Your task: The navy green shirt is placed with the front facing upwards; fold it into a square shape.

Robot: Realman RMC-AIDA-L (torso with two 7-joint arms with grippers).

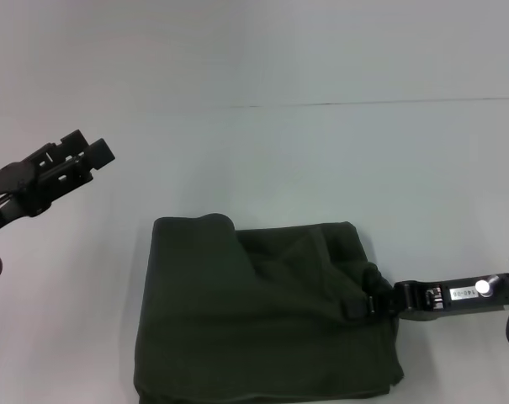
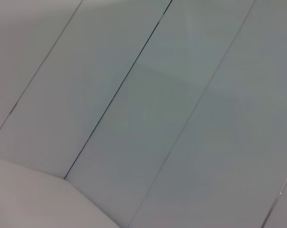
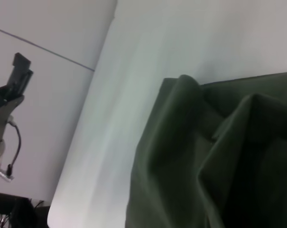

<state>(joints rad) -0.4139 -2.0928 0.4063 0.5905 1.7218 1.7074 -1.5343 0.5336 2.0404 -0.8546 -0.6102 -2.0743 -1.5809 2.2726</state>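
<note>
The white worktop (image 1: 338, 168) is carrying one navy green shirt (image 1: 262, 320), lying bunched into a rough rectangle at the near edge, its long side running across the worktop, print not showing. Two end effectors are showing. The right end effector (image 1: 365, 301) is reaching in level from the right edge, clenched on a ridge of cloth at the shirt's right side, so the shirt is stretching leftward from it. The left end effector (image 1: 92, 151) is hovering well apart near the left edge, released and gripping nothing
</note>
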